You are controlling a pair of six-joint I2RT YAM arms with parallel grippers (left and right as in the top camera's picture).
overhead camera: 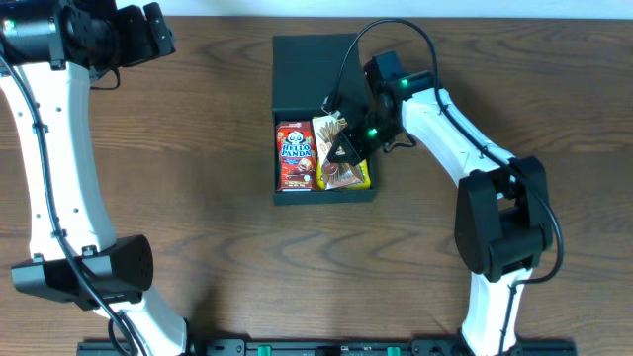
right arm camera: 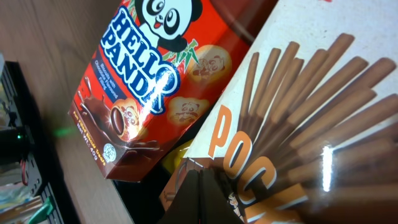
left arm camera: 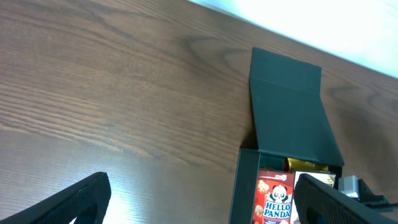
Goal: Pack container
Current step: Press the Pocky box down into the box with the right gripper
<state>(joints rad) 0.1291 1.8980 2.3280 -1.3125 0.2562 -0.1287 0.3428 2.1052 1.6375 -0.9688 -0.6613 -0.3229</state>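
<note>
As the right gripper (overhead camera: 342,148) has its fingers (right arm camera: 199,194) drawn almost together against the Pocky box (overhead camera: 326,133), it cannot be told if an edge is pinched or only pressed. This box lies tilted over a yellow packet (overhead camera: 364,176), next to the Hello Panda box (overhead camera: 295,155). The step seems to be seating it, so it should be lowered slowly and laid flat, without crushing the neighbours. The container (overhead camera: 326,196) sits directly under this gripper on the desk (overhead camera: 198,198), with its flap lid open to the far side. The left gripper (left arm camera: 202,186) hangs wide open and empty, well apart from the container.
</note>
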